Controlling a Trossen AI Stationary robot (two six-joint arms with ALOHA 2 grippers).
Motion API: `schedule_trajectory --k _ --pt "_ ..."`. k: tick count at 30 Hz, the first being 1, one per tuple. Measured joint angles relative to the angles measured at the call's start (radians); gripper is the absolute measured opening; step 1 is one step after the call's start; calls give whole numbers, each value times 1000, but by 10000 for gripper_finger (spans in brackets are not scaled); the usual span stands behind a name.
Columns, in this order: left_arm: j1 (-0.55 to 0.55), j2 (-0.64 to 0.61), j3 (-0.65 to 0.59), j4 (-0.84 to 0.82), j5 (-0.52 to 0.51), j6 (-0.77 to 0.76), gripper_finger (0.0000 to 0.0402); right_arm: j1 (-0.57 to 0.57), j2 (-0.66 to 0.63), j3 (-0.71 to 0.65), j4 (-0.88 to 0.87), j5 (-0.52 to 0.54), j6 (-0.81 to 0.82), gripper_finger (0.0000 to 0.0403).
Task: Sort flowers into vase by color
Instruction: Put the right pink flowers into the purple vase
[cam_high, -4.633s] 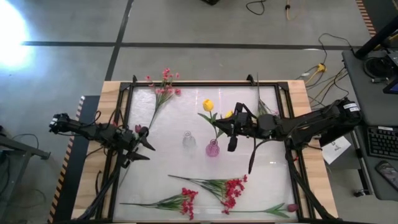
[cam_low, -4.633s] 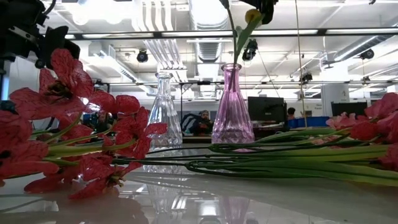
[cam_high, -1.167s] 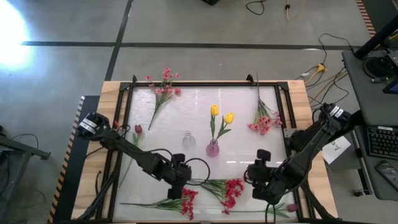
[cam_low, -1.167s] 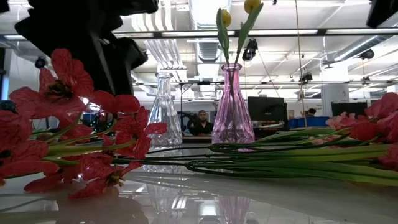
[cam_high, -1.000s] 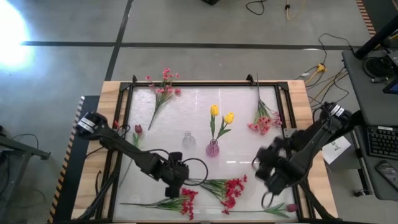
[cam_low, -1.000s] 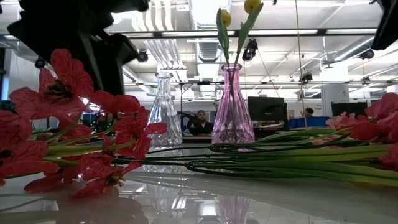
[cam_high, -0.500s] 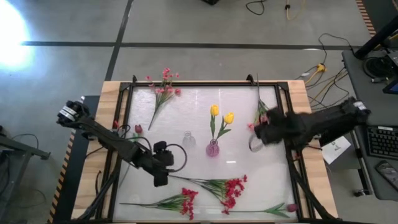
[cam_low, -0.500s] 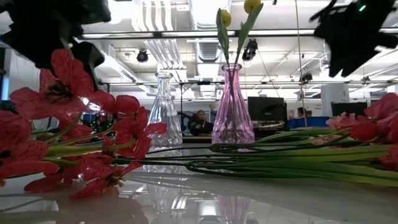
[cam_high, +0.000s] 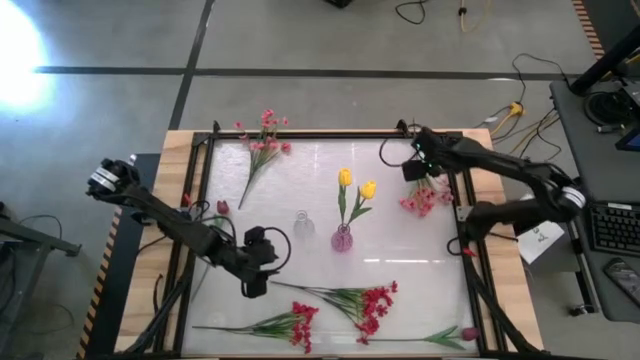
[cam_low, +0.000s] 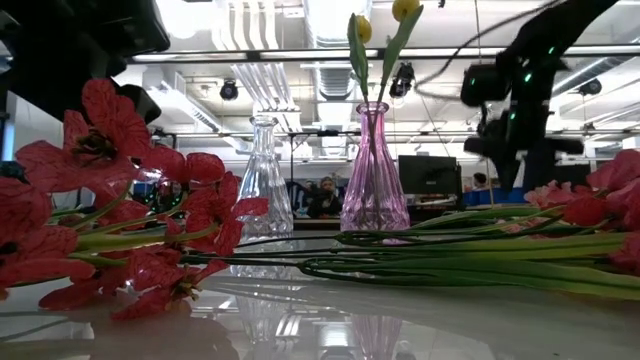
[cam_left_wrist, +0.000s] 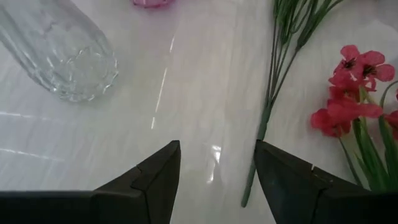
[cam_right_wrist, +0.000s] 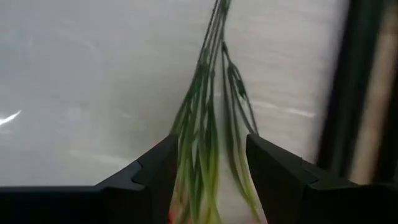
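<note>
1. Overhead, the flowers lie scattered on the white tabletop (cam_high: 390, 270): a pink spray (cam_high: 258, 150) at upper left runs diagonally, blossoms toward the top edge and stem slanting down-left.
2. Another pink spray (cam_high: 424, 196) at upper right lies nearly vertical in the frame, stem toward the top edge, blossoms lower.
3. Dark-red sprays (cam_high: 345, 300) stretch roughly horizontally along the bottom, thin green stems to the left and blossoms clustered at centre.
4. Two yellow blossoms (cam_high: 355, 184) stand upright in the pink vase (cam_high: 342, 239) at centre; the clear vase (cam_high: 303, 226) just left of it holds nothing.
5. The left gripper (cam_high: 252, 286) hovers at lower left of centre; in its wrist view its jaws stand wide apart over bare tabletop, holding nothing, near a red spray's stem tip (cam_left_wrist: 249, 190).
6. The right gripper (cam_high: 417, 172) sits over the upper-right spray; its jaws are apart, straddling the green stems (cam_right_wrist: 208, 146), and whether they touch cannot be told.
7. The low view shows a hall with ceiling ducts, monitors and a seated person (cam_low: 325, 197) beyond.
</note>
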Motion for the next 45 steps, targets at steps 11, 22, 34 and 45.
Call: schedule_trajectory --k 11,22,34,45 --pt "0 46 6 29 0 1 194 -127 256 0 206 -50 -95 274" --pt "3 -15 6 36 0 28 194 -118 302 29 236 -21 -100 147" --pt "-2 -111 6 17 27 22 194 40 69 29 196 33 -154 15" --pt "1 -166 6 18 -36 33 194 421 -369 36 203 308 -285 13"
